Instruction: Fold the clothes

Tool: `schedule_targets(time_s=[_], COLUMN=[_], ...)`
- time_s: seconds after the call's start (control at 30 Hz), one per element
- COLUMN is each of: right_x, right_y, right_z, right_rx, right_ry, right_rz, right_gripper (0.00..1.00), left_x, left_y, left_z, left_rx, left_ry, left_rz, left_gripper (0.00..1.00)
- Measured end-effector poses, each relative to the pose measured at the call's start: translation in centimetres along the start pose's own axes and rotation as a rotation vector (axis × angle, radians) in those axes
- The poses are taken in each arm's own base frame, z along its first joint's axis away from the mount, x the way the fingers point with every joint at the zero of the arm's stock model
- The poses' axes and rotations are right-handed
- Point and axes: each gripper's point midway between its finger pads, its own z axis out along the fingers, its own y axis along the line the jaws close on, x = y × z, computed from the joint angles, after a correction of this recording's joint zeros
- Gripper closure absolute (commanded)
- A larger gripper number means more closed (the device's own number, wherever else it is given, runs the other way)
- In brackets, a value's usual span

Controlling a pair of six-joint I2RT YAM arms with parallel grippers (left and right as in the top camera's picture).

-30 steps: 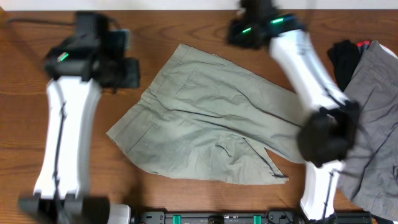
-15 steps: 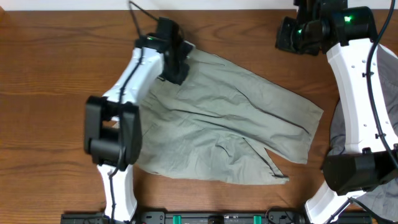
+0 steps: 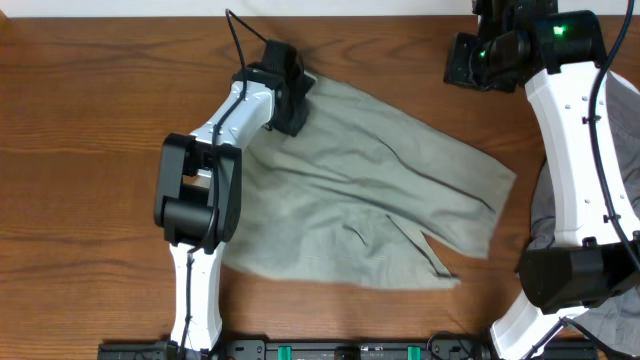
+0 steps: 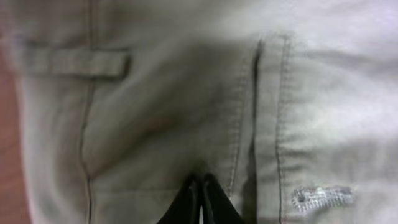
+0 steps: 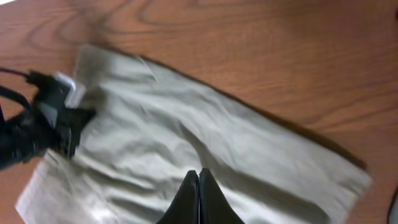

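Observation:
The pale khaki-green shorts [image 3: 380,190] lie spread and wrinkled across the middle of the table. My left gripper [image 3: 288,92] is down on their far left corner. In the left wrist view the shorts [image 4: 155,112] fill the frame, with a belt loop [image 4: 74,62] and a buttonhole [image 4: 320,196], and my left gripper [image 4: 200,182] is shut with its tips pinched into the cloth. My right gripper [image 3: 465,60] hangs shut and empty above the far right of the table. Its own view shows it [image 5: 199,173] high over the shorts [image 5: 249,149], with the left gripper [image 5: 71,118] at the corner.
A darker grey garment [image 3: 625,110] lies at the right edge, partly behind the right arm [image 3: 565,150]. Bare wooden table [image 3: 80,150] lies to the left of the shorts and along the far side.
My left arm swung from the left of the table onto the shorts' far left corner. The right arm rose to the far right. The shorts have shifted slightly and their near edge is blurred.

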Motion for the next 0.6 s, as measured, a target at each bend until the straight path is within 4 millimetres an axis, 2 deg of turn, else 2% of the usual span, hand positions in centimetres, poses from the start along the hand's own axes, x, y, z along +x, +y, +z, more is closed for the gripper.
schedule_targets(time_s=[0.1, 0.17, 0.27, 0.33, 0.4, 0.47, 0.53, 0.57, 0.6], right_x=[0.3, 0.5, 0.7, 1.0, 1.7, 2.9, 4.4, 5.2, 5.8], right_y=[-0.1, -0.2, -0.2, -0.1, 0.2, 0.6, 0.8, 0.8, 0.8], right_z=[0.0, 0.0, 0.3, 1.1, 2.4, 4.4, 6.6, 7.5, 8.3], right_rx=[0.006, 0.009, 0.014, 0.017, 0.02, 0.026, 0.035, 0.042, 0.046], right_ry=[0.012, 0.02, 0.031, 0.045, 0.07, 0.114, 0.166, 0.194, 0.213], right_rz=[0.002, 0.002, 0.001, -0.005, -0.016, -0.037, -0.06, -0.071, -0.083], right_gripper=[0.98, 0.96, 0.95, 0.93, 0.87, 0.78, 0.74, 0.72, 0.71], left_x=[-0.8, -0.4, 1.9, 3.6, 5.4, 6.7, 7.3, 7.4, 7.5], left_y=[3.7, 7.1, 13.1, 16.6, 19.1, 20.6, 21.0, 20.9, 20.7], left_z=[0.5, 0.5, 0.1, -0.3, -0.7, -1.1, -1.4, -1.5, -1.7], left_rx=[-0.14, -0.219, -0.291, -0.305, -0.307, -0.309, -0.308, -0.309, -0.306], left_ry=[-0.033, -0.043, -0.046, -0.045, -0.038, -0.027, -0.016, -0.012, -0.004], left_rz=[-0.126, -0.242, -0.433, -0.524, -0.591, -0.632, -0.639, -0.637, -0.638], left_gripper=[0.94, 0.94, 0.94, 0.94, 0.93, 0.89, 0.83, 0.83, 0.76])
